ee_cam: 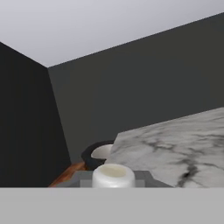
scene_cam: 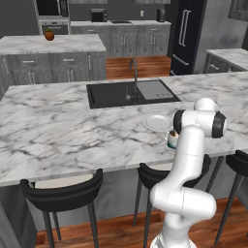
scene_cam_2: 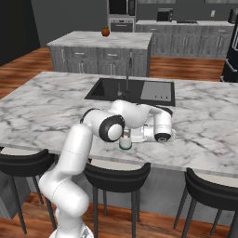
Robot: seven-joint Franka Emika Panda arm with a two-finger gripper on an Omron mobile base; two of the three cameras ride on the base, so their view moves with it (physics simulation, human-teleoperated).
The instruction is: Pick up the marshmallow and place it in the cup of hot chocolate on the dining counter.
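Hand view shows the marshmallow (ee_cam: 113,176), a pale squat cylinder, low in the middle of the picture, right where the jaws rise; whether they clamp it or stand apart I cannot tell, for the fingers themselves are hidden. Past it lies the near corner of the dining worktop (ee_cam: 175,144), its edge running off to the right, with a dark stool (ee_cam: 97,155) beside that corner and a bare dark wall beyond.

In the left base view three black stools line the near edge of the worktop (scene_cam: 58,131). The cup of hot chocolate (scene_cam: 172,139) stands close to that near edge, right of centre, partly hidden by the arm's elbow. The gripper (scene_cam_2: 135,135) lies low over the slab, just right of the cup (scene_cam_2: 124,142) in the right base view. A white plate (scene_cam: 157,122) sits just beyond the cup, apart from it. To the left the marble is wide and bare. Farther back are the black sink (scene_cam: 128,93) and its curved tap (scene_cam: 134,68), then the island (scene_cam: 51,46) carrying a reddish fruit (scene_cam: 49,34).
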